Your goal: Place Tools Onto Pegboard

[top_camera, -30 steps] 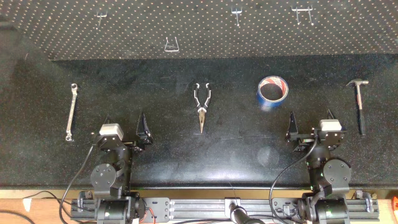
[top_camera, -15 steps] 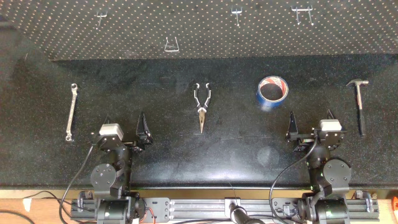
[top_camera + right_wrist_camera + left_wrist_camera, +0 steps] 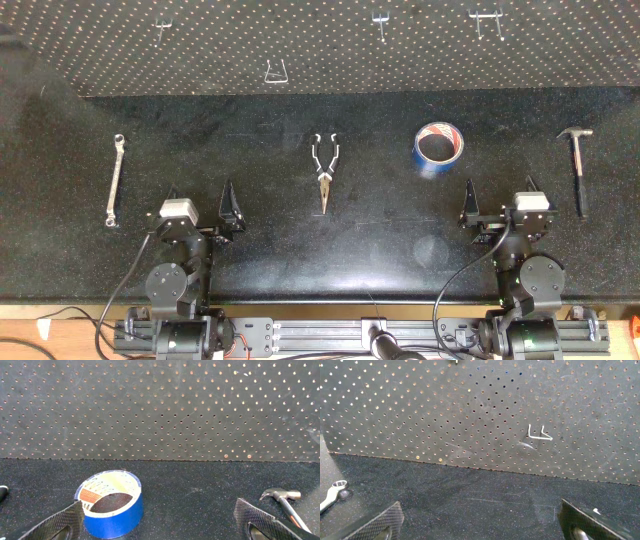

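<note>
2 empty claws, left claw and right claw, gape wide; wrench and hammer are partly cut off.

Even, soft overhead light; sharp focus.

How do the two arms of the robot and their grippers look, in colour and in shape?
The left arm and the right arm are both black, with rounded joint housings. A pale grey block sits on each wrist. The left gripper and the right gripper have black, tapered fingers with a cross-hatched surface. Thin black cables curve beside each arm.
</note>
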